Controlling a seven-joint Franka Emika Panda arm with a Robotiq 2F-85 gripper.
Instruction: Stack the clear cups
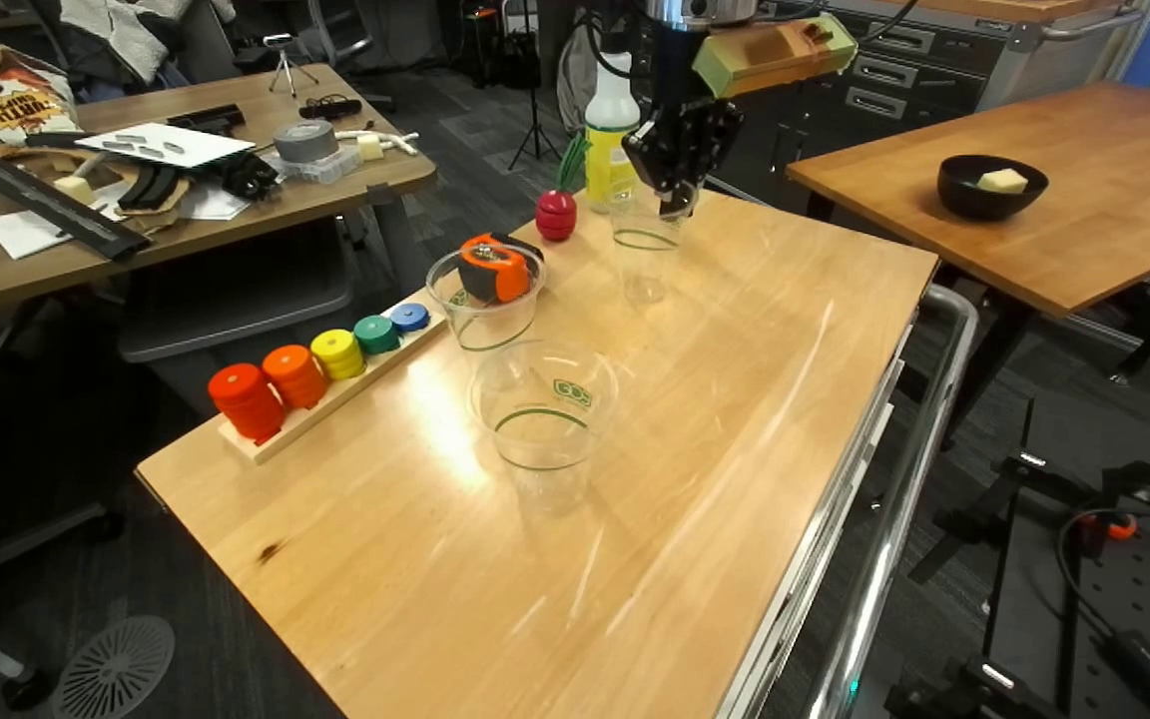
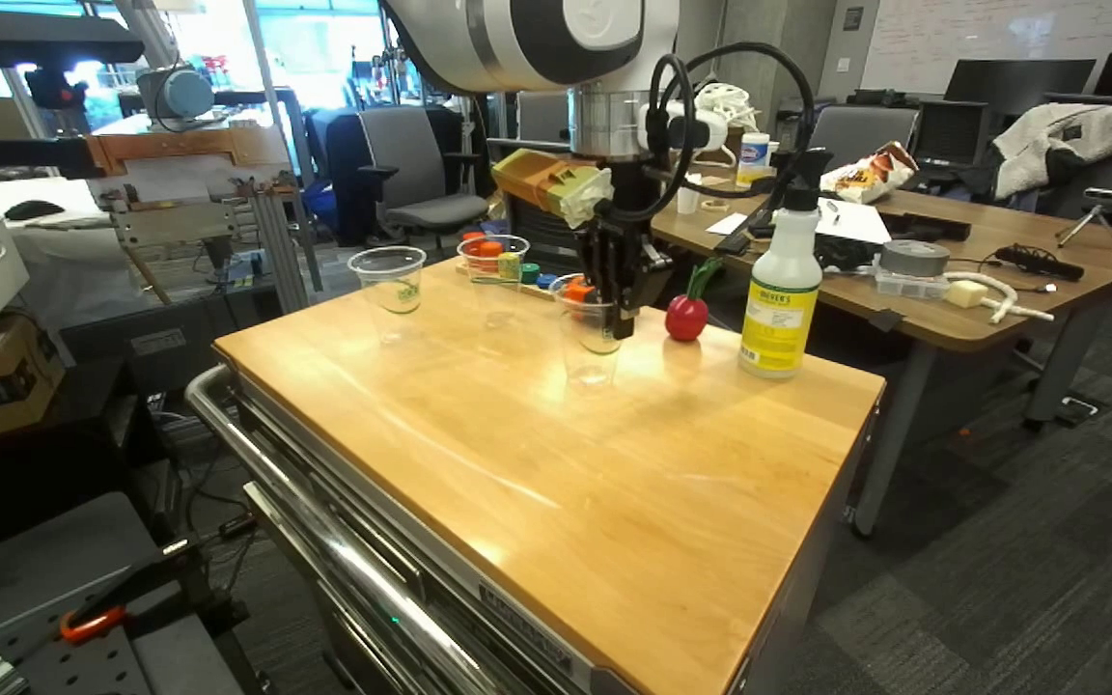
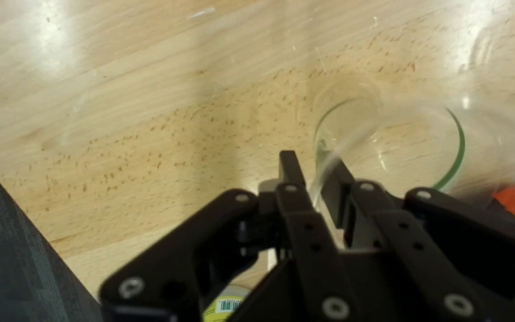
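Observation:
Three clear cups stand upright and apart on the wooden table. The nearest clear cup (image 1: 545, 439) and the middle clear cup (image 1: 483, 328) show in an exterior view; they also show in an exterior view, the outer cup (image 2: 392, 299) and the middle cup (image 2: 493, 290). The third clear cup (image 1: 646, 265) stands under my gripper (image 1: 677, 203); this cup also shows in the wrist view (image 3: 414, 143). My gripper (image 3: 314, 174) is partly open, pointing down, with fingers on both sides of this cup's rim. A gap shows between the fingers, beside the thin cup wall.
A spray bottle with a yellow label (image 1: 607, 140) and a red radish-like toy (image 1: 555, 216) stand near the gripper. An orange and black tape measure (image 1: 497, 272) sits behind the middle cup. A board of coloured discs (image 1: 335, 379) lies along the table edge.

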